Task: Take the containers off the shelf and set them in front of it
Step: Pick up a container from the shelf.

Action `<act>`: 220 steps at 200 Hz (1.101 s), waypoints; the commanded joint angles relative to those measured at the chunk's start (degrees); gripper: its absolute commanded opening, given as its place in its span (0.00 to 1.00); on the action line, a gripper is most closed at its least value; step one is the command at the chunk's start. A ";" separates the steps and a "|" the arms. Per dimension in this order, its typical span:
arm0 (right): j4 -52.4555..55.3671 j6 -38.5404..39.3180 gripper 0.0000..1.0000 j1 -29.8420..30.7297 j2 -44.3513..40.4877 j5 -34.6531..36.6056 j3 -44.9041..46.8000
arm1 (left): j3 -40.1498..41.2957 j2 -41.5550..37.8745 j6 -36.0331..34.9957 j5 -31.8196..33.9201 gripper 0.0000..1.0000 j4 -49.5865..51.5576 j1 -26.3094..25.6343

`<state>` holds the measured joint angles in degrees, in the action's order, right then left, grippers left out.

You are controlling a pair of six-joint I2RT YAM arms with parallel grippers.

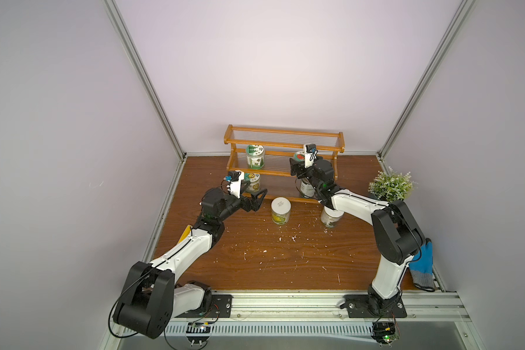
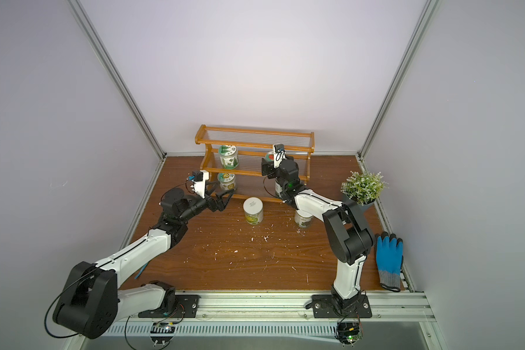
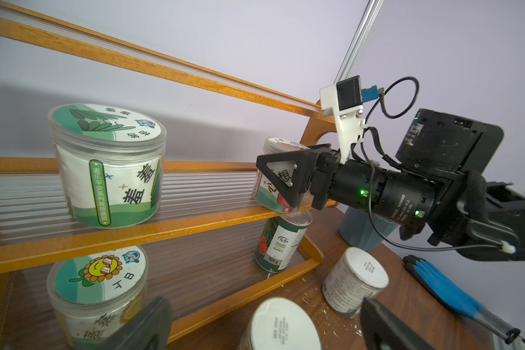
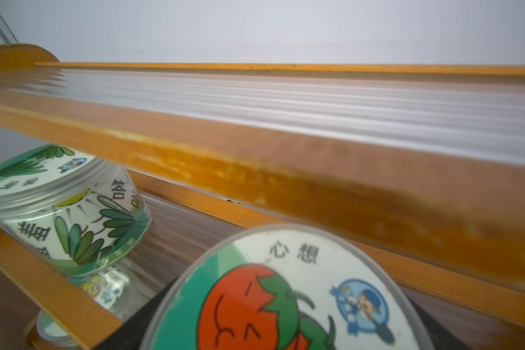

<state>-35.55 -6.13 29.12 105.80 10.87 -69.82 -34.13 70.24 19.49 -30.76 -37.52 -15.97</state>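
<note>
The three-tier stepped shelf (image 1: 282,141) of orange-brown wood with clear ribbed tiers holds four containers. On its middle tier, toward the end nearer the left gripper (image 1: 259,200), stands a clear jar with a green leaf label (image 1: 255,156). Beneath it on the bottom tier is a clear jar with a sunflower lid (image 1: 253,182). Toward the other end of the middle tier, at the front rail, sits a clear jar with a red tomato lid (image 4: 285,288). Below that, on the bottom tier, is a silver metal can (image 3: 281,242).

The right gripper (image 1: 296,166) has a finger on each side of the tomato-lidded jar; whether they press it I cannot tell. The left gripper hovers just in front of the shelf by the sunflower-lidded jar, jaws spread wide, holding nothing.

In front of the shelf, on the brown wooden table (image 1: 285,257), stand a white-lidded jar with a yellow label (image 1: 281,210) and a white-lidded jar with a white label (image 1: 331,216).
</note>
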 commanded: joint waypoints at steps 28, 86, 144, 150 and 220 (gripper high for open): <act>-3.09 -1.47 0.80 -0.18 -3.20 1.34 2.90 | -0.24 -0.80 -0.50 -0.16 1.00 -1.22 0.82; -6.23 -1.02 0.73 -0.17 -6.74 -0.06 6.00 | -0.24 -0.95 -0.50 0.17 1.00 -1.15 0.83; -5.59 -2.00 0.71 0.75 -16.43 -1.04 13.65 | -0.19 -0.98 0.02 0.17 1.00 -1.68 0.77; -5.45 -1.96 0.71 1.13 -17.82 -1.11 14.97 | -0.16 -0.97 0.03 0.03 1.00 -1.68 0.84; 2.48 -0.75 0.71 11.10 -43.23 3.70 33.00 | 0.03 -1.33 0.45 -0.45 1.00 -2.30 0.80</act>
<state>-34.68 -7.18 36.42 72.01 10.72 -40.29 -34.13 70.22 19.57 -30.63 -37.58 -15.97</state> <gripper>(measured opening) 0.843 0.998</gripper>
